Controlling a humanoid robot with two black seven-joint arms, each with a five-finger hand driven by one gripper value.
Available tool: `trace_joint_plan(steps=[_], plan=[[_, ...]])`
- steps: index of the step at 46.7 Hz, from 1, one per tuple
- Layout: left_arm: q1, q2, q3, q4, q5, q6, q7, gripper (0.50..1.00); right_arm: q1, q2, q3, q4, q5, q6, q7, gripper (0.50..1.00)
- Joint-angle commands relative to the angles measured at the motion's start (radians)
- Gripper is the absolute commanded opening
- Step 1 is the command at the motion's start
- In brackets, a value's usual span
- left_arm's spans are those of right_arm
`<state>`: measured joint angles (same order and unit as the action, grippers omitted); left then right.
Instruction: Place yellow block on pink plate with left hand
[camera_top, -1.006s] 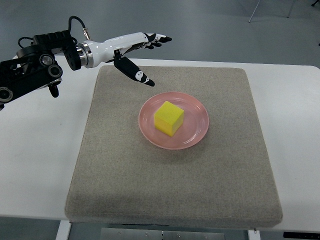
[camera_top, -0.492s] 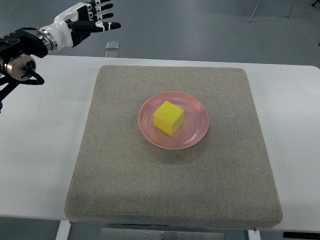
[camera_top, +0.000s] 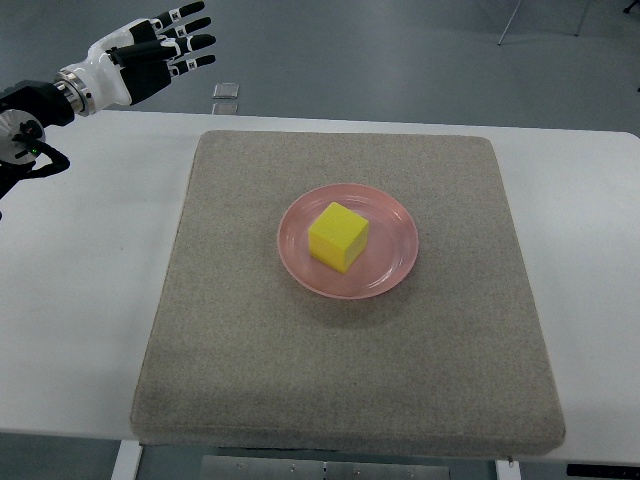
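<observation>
A yellow block (camera_top: 338, 236) sits on the pink plate (camera_top: 393, 266) in the middle of the grey mat. My left hand (camera_top: 165, 45) is at the far upper left, beyond the table's back edge, well away from the plate. Its fingers are spread and hold nothing. The right arm does not show.
The grey mat (camera_top: 340, 370) covers most of the white table (camera_top: 70, 300). A small pale object (camera_top: 226, 90) lies on the floor behind the table.
My left hand has drawn back from over the mat's far left corner to the upper left, off the table. The block and plate have not moved.
</observation>
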<state>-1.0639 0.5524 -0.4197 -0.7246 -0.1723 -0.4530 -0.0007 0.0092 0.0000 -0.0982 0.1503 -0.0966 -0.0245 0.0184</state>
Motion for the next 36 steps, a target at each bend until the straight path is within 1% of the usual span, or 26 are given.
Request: trace_joint_plan(steps=[1, 6, 10, 12, 18, 36], plan=[[0.016, 0.000, -0.002, 0.027, -0.093, -0.049, 0.047, 0.996, 0.000, 0.000, 0.000, 0.000, 0.000, 0.000, 0.000, 0.924], [0.041, 0.000, -0.004, 0.057, -0.200, -0.098, 0.094, 0.996, 0.000, 0.000, 0.000, 0.000, 0.000, 0.000, 0.000, 0.924], [0.054, -0.002, -0.004, 0.080, -0.260, -0.136, 0.105, 0.996, 0.000, 0.000, 0.005, 0.000, 0.001, 0.008, 0.000, 0.924], [0.055, -0.002, -0.004, 0.083, -0.268, -0.144, 0.107, 0.996, 0.000, 0.000, 0.002, 0.003, 0.001, 0.009, 0.000, 0.924], [0.055, -0.002, -0.004, 0.085, -0.268, -0.145, 0.111, 0.996, 0.000, 0.000, 0.000, 0.043, -0.005, 0.012, 0.000, 0.924], [0.070, 0.000, -0.001, 0.083, -0.265, -0.148, 0.111, 0.996, -0.009, 0.000, -0.008, 0.060, -0.009, 0.002, 0.003, 0.924]])
